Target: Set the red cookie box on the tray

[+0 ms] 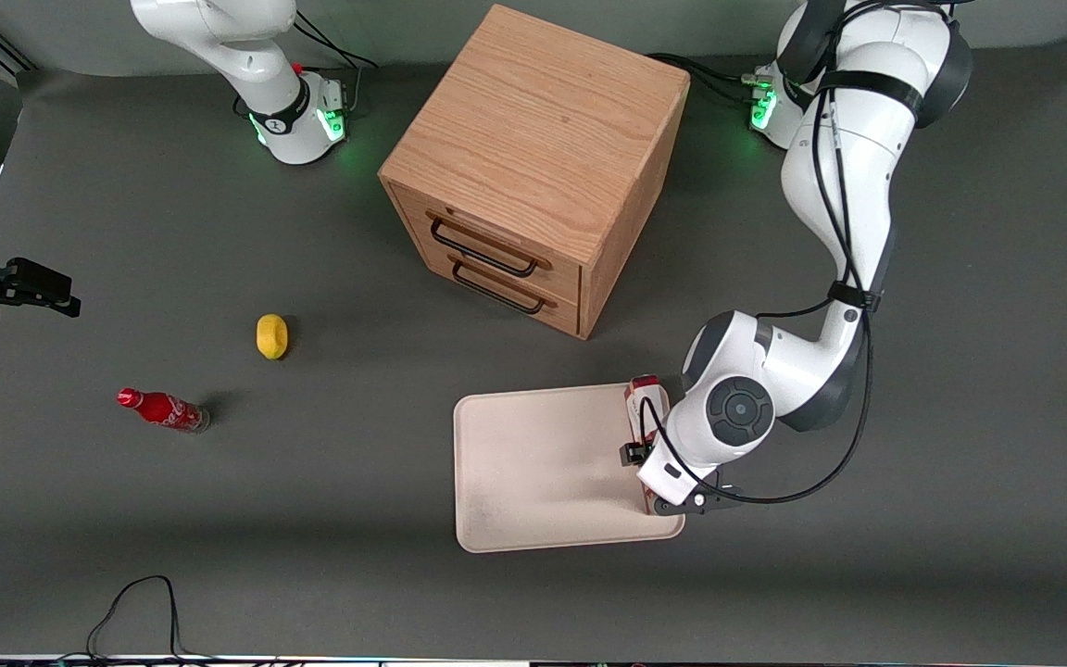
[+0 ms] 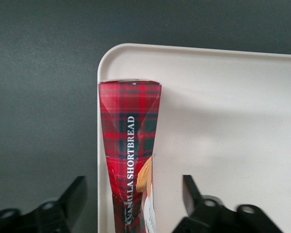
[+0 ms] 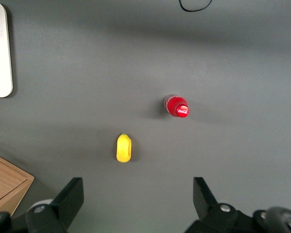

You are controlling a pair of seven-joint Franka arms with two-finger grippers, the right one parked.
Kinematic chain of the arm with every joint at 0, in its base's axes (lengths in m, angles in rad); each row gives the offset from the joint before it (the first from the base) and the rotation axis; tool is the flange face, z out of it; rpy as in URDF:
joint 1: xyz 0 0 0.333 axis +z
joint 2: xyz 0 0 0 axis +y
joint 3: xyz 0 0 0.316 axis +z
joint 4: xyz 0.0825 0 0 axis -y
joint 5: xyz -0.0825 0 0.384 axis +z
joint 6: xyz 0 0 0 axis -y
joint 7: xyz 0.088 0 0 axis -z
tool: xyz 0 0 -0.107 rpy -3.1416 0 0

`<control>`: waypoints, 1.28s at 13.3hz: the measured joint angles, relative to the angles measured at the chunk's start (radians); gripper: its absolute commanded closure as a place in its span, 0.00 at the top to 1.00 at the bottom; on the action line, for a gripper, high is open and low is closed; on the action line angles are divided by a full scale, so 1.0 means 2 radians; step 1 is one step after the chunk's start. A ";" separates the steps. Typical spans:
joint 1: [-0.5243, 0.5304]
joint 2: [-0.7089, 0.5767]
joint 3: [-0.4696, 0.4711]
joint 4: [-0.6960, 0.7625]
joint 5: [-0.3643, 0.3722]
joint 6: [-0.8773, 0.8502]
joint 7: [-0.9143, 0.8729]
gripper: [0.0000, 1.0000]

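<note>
The red cookie box (image 2: pixel 128 136), in red tartan with white lettering, stands on a narrow side on the tray (image 2: pixel 223 121), just inside the rim at the working arm's end. From the front, only a strip of the red cookie box (image 1: pixel 646 400) shows beside the wrist, over the pale tray (image 1: pixel 533 463). My left gripper (image 2: pixel 133 182) is above the box and open. Its dark fingers (image 2: pixel 77 187) stand on either side of the box, with a gap on each side.
A wooden two-drawer cabinet (image 1: pixel 533 157) stands farther from the front camera than the tray. A yellow fruit (image 1: pixel 271 335) and a small red cola bottle (image 1: pixel 163 409) lie toward the parked arm's end. A black cable (image 1: pixel 140 611) loops at the table's near edge.
</note>
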 measured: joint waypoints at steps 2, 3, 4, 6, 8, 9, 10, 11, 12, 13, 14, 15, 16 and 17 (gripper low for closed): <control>0.000 0.000 0.000 0.000 0.001 0.000 0.000 1.00; 0.000 0.000 0.000 0.001 0.001 0.000 0.000 1.00; 0.000 0.000 0.000 0.003 0.001 -0.001 0.000 1.00; 0.002 -0.005 0.002 0.014 0.002 -0.027 0.000 1.00; 0.011 -0.027 0.004 0.027 0.003 -0.085 0.000 0.99; 0.022 -0.046 0.004 0.030 0.004 -0.122 0.007 1.00; 0.038 -0.072 0.004 0.028 0.004 -0.158 0.031 1.00; 0.055 -0.100 0.004 0.018 0.003 -0.180 0.057 1.00; 0.074 -0.132 0.004 -0.003 0.003 -0.192 0.079 1.00; 0.092 -0.165 0.004 -0.032 0.003 -0.199 0.100 1.00; 0.111 -0.197 0.005 -0.063 0.003 -0.204 0.120 1.00; 0.130 -0.227 0.005 -0.095 0.003 -0.206 0.133 1.00; 0.149 -0.256 0.005 -0.128 0.003 -0.206 0.145 1.00; 0.166 -0.282 0.006 -0.158 0.003 -0.206 0.157 1.00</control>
